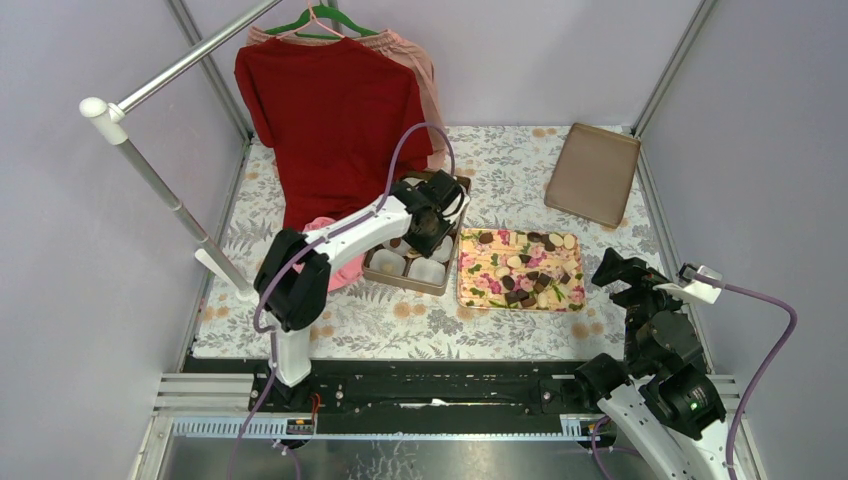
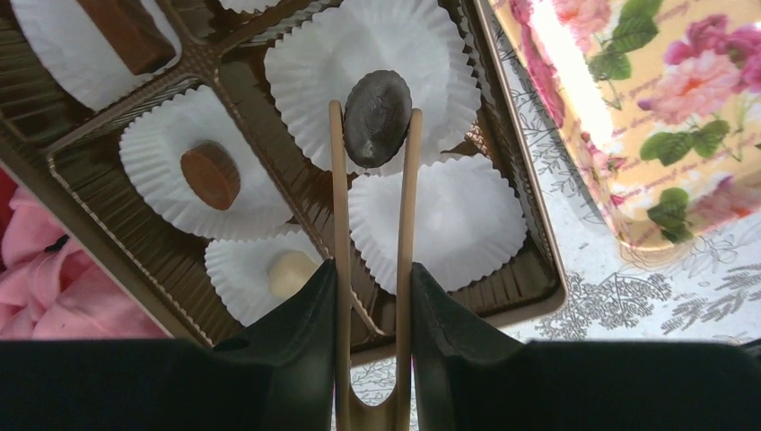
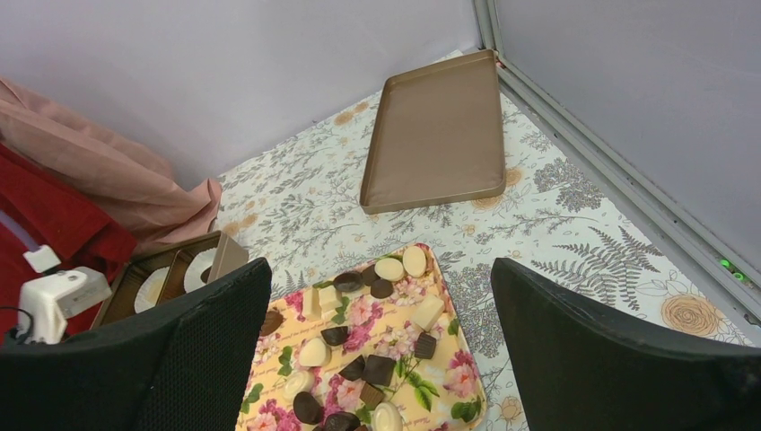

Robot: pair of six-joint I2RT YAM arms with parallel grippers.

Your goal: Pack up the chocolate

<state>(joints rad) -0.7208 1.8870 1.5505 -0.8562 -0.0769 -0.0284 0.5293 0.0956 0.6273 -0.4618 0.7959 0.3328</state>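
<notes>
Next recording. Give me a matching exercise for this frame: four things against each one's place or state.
1 dark oval chocolate
2 round brown chocolate
3 flat brown tray
4 right gripper

A open, holding nothing
B resting in a white paper cup
C table's far right corner
D pinched between the tongs' tips

Pairs: 1-D, 2-B, 3-C, 4-A.

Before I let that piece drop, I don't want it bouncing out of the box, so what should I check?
1. The dark chocolate is pinched by the tongs: ok.
2. The left jaws clamp the tongs: ok.
3. The paper cup under it is empty: ok.
4. Piece low enough to release: cannot tell.
5. The right jaws are open, away from the box: ok.
</notes>
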